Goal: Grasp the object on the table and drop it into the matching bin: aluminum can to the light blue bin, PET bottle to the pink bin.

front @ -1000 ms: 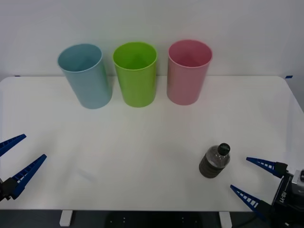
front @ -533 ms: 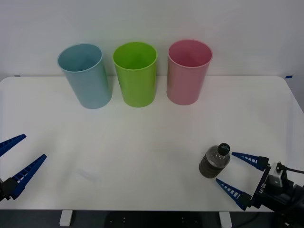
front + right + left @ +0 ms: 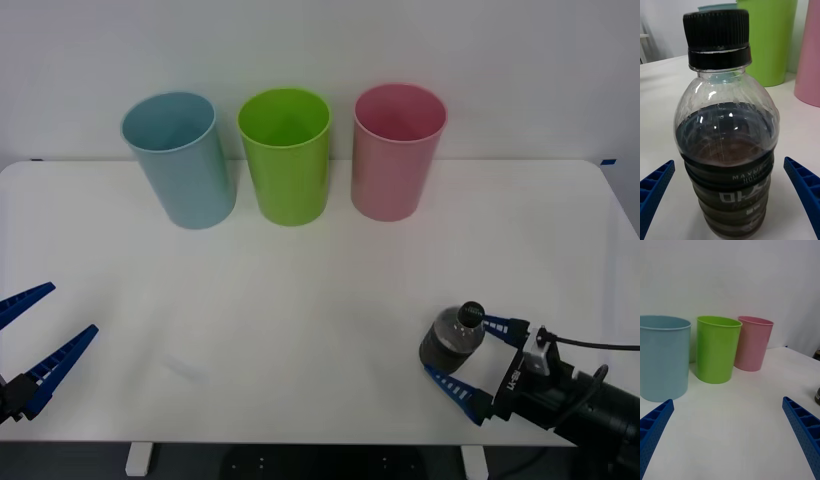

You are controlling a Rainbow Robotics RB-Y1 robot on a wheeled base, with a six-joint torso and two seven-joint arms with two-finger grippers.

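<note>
From the front, our right gripper (image 3: pixel 468 360) straddles the upright bottle (image 3: pixel 452 341) on the white surface (image 3: pixel 300 300), fingers wide, gripping nothing; the left gripper (image 3: pixel 35 335) waits open. At the right wrist, the bottle (image 3: pixel 728 150) sits centred: we should close squarely on its body.

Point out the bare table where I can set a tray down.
Free: the wide middle of the table, between the left hand and the PET bottle. Crowded: the far edge with the light blue bin, green bin and pink bin, and around the right hand.
</note>
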